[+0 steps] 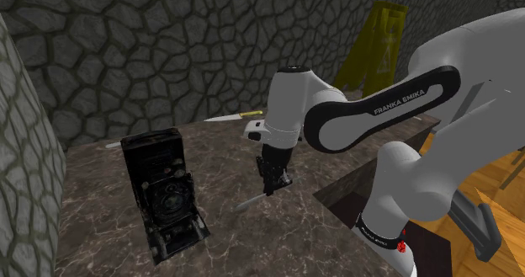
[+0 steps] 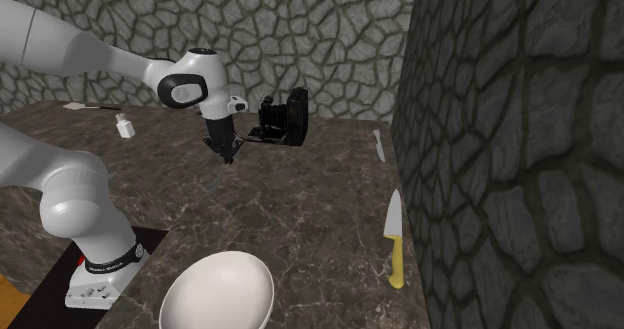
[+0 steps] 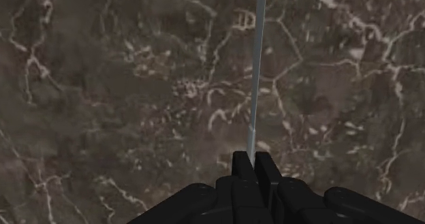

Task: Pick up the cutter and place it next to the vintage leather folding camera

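Observation:
My black gripper (image 1: 270, 185) hangs over the dark marble table (image 1: 101, 233), shut on the cutter (image 1: 250, 203). The cutter's thin grey blade slants down toward the shoulder view's left. Along the gripper (image 3: 255, 163), the blade (image 3: 255, 86) shows edge-on, clasped between the two fingers and running out over the marble. The black folding camera (image 1: 162, 189) stands open and upright on the table, a short way to the shoulder view's left of the blade tip. From across the table, the gripper (image 2: 226, 149) is just in front of the camera (image 2: 283, 117).
A yellow-handled knife (image 2: 395, 239) lies near the stone wall, a smaller knife (image 2: 378, 143) farther along it. A white bowl (image 2: 218, 292) sits at the table's near edge, and a small white object (image 2: 124, 127) beyond the arm. A yellow sign (image 1: 383, 39) stands behind the table.

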Controlling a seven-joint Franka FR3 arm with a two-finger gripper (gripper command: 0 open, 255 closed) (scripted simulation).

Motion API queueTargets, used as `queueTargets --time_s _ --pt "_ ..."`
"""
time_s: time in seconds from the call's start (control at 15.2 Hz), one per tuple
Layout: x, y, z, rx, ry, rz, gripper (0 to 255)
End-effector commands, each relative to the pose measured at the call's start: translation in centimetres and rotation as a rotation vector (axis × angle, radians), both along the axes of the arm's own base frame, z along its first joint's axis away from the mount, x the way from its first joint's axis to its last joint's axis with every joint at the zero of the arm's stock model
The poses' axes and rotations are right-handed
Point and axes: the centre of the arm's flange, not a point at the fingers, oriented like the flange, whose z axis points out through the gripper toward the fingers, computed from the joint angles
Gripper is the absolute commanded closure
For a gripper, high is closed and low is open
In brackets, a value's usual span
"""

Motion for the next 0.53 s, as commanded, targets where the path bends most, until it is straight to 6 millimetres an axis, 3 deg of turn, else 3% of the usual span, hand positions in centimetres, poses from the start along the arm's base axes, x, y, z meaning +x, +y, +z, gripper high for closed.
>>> queueTargets --time_s 0.0,0.07,0.4,0.46 --pt "0.0 0.0 0.0 0.000 0.000 0.000 255" --pt "0.0 0.0 0.0 0.000 0.000 0.000 0" --pt "0.0 0.0 0.0 0.000 0.000 0.000 0" --pt "0.0 -0.1 1.3 0.000 0.000 0.000 0"
